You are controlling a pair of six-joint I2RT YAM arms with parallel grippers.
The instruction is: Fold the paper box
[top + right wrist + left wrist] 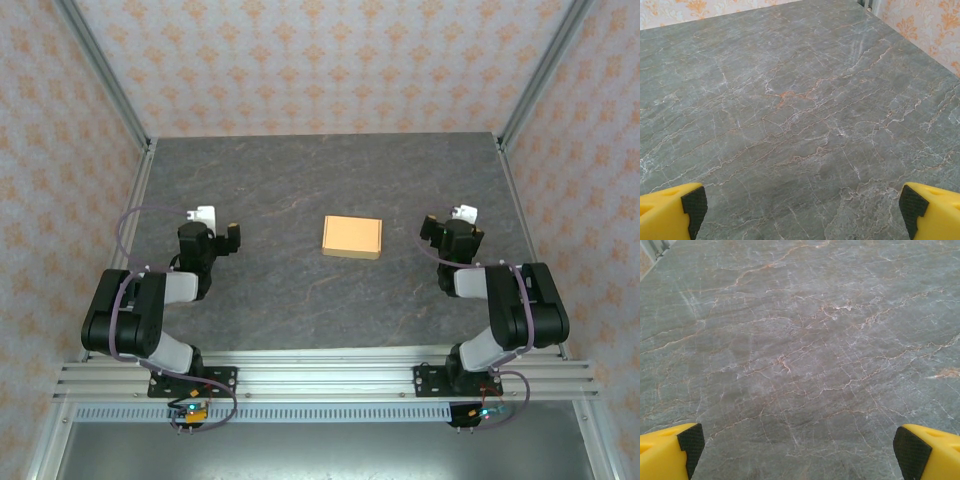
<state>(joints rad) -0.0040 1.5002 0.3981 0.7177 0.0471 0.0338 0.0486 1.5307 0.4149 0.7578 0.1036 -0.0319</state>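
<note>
Paper box (352,236): tan-orange, plain, flat rectangle, closed.

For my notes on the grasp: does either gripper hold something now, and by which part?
Nothing is held. The left gripper and the right gripper are both open, and the paper box lies on the table between the arms, untouched.
</note>
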